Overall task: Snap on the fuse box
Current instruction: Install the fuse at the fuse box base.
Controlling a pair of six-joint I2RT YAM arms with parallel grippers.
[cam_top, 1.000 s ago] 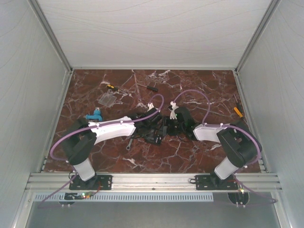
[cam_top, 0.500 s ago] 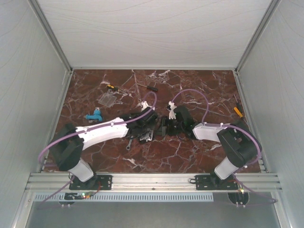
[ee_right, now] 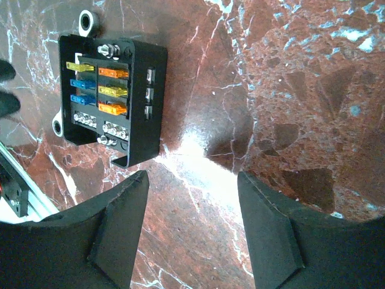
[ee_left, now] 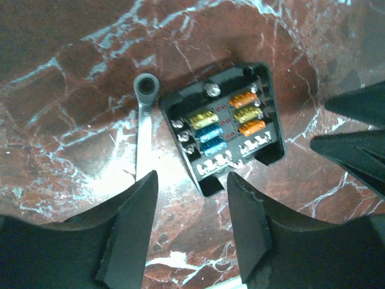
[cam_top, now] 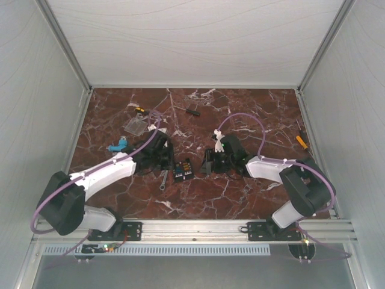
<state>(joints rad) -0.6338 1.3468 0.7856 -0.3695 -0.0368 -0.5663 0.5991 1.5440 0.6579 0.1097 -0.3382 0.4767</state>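
Fuse box (ee_left: 222,129): is lying flat on the marble table (cam_top: 240,198), between the two grippers, with its open side facing up; no gripper is touching it.
Fuses (ee_left: 249,114): yellow, blue and orange ones are showing in two rows inside the box.
Wrench (ee_left: 143,129): is lying just beside the box, its ring end near a box corner.
Left gripper (ee_left: 191,186): is hovering close to the box, fingers spread wide, holding nothing.
Right gripper (ee_right: 192,179): is hovering near the box on the other side, fingers also spread wide and empty.
Clear cover (cam_top: 136,125): is lying well apart from the box, toward the far left of the table.
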